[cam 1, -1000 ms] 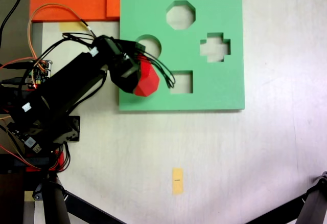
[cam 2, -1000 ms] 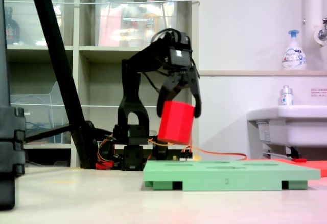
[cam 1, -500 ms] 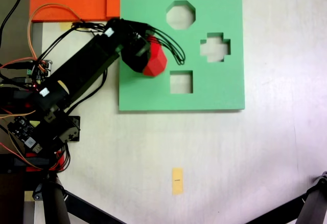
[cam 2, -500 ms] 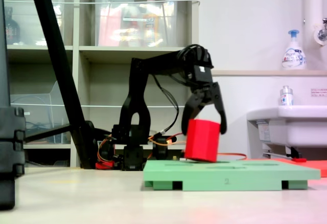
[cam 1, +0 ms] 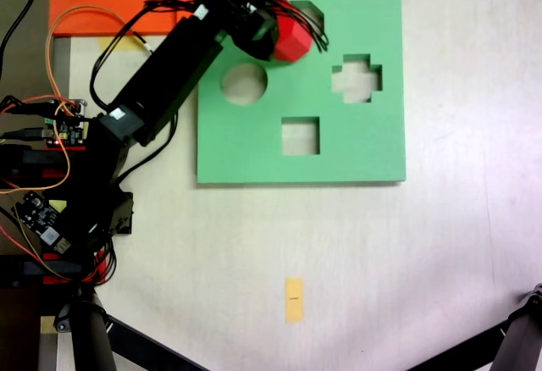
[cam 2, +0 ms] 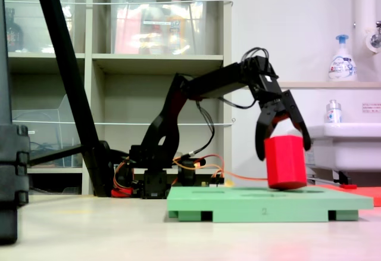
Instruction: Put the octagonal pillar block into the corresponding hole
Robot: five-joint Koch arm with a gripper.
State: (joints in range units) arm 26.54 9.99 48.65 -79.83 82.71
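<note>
The octagonal pillar block (cam 1: 290, 39) hung above the green foam board (cam 1: 356, 146), which lay flat so its cut-outs faced up. In the second exterior view the block (cam 2: 285, 162) sat just clear of the board, tilted slightly, clenched in the gripper (cam 2: 282, 143). It covered most of the corresponding hole (cam 1: 314, 13), apparently lined up for lowering.

First exterior view straight overhead, second exterior view floor-level side-on, both sharing green board (cam 1: 347, 146) (cam 2: 268, 201).
</note>
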